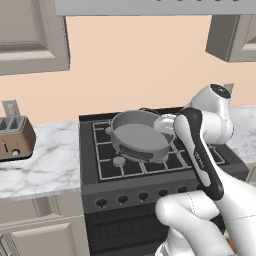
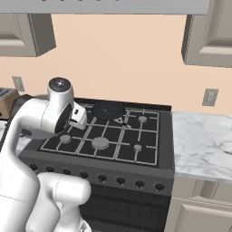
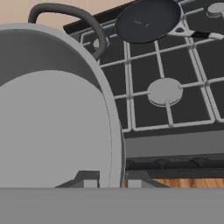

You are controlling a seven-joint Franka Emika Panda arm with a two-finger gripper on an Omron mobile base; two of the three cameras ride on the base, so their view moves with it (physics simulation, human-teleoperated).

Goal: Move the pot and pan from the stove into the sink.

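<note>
Gripping the pot (image 3: 52,131) by its rim: in the hand view my two fingertips (image 3: 91,180) straddle the wall at 6 o'clock, one inside, one outside, closed down nearly all the way on it. I count that as a hold. Pot looks tilted and lifted off the grates in the left base view, over the stove (image 1: 145,185) centre; far loop handle sits at 11 o'clock in the hand view. So the pot lies right at the gripper (image 3: 111,181), body extending away toward 10 o'clock from the fingers.

Pan (image 3: 148,20) is at 1 o'clock in the hand view, flat on a back burner, well apart from the pot, handle running toward 3 o'clock.

Counts: one pot, one pan, one arm, one toaster (image 1: 14,137) on the counter at 9 o'clock. Sink I can't locate from here, so I judge the carry needs a base move.
</note>
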